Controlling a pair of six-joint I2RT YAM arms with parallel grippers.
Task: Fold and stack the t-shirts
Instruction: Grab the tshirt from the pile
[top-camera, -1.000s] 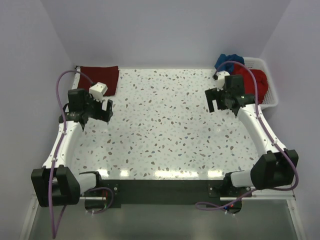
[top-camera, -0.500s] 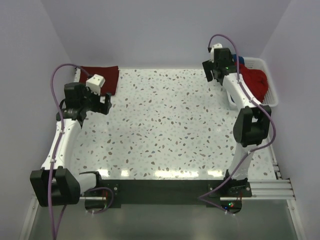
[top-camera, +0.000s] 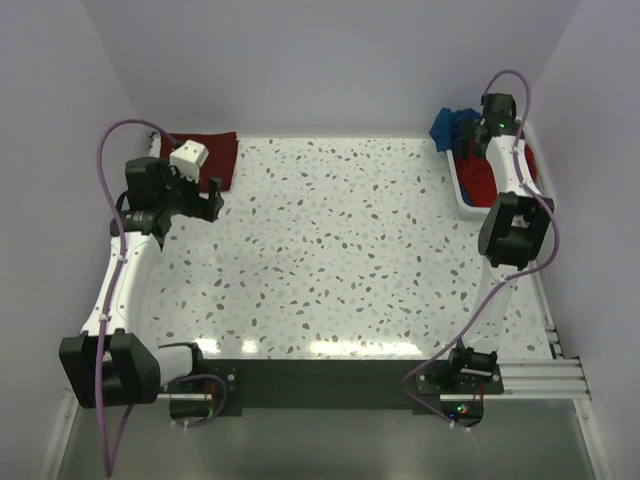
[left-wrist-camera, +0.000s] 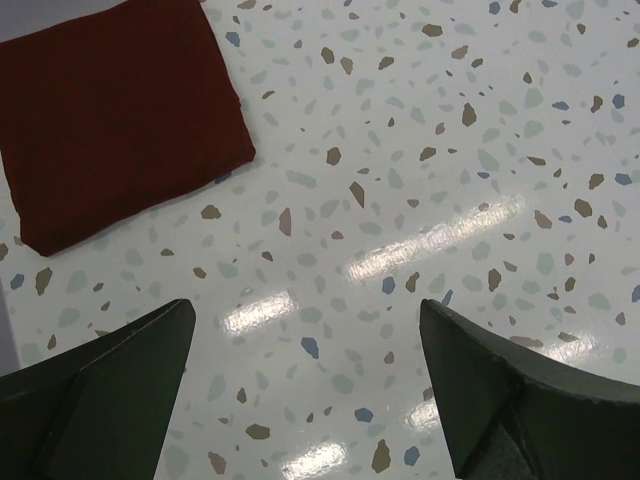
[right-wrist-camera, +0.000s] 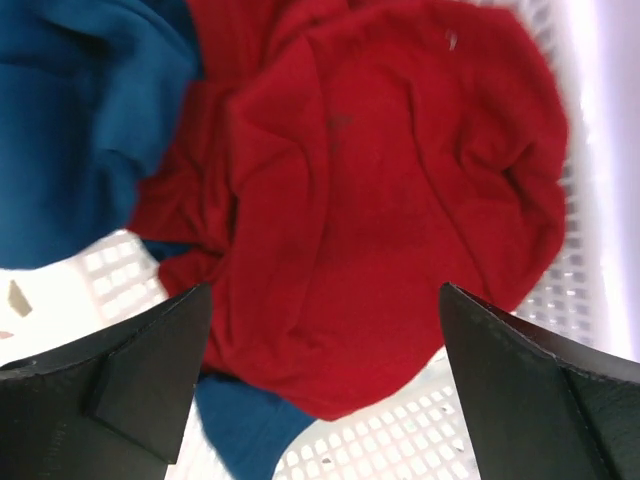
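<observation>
A folded maroon t-shirt (top-camera: 212, 152) (left-wrist-camera: 120, 120) lies flat in the table's back left corner. My left gripper (top-camera: 210, 192) (left-wrist-camera: 305, 310) hangs open just in front of it, above bare tabletop, with nothing between its fingers. A crumpled bright red t-shirt (top-camera: 478, 178) (right-wrist-camera: 380, 200) fills the white basket (top-camera: 462, 197) at the back right. A blue t-shirt (top-camera: 452, 125) (right-wrist-camera: 70, 110) is bunched beside and partly under the red one. My right gripper (top-camera: 491, 130) (right-wrist-camera: 325, 290) hovers open above the red t-shirt, apart from it.
The speckled table (top-camera: 340, 250) is walled at the back and on both sides. The basket's lattice floor (right-wrist-camera: 420, 440) shows below the red cloth. The right arm stands tall along the table's right edge, its purple cable looping above the basket.
The right arm swung from over the table's right side back and down until its open gripper is over the basket. The left gripper drifted slightly up, still open.
</observation>
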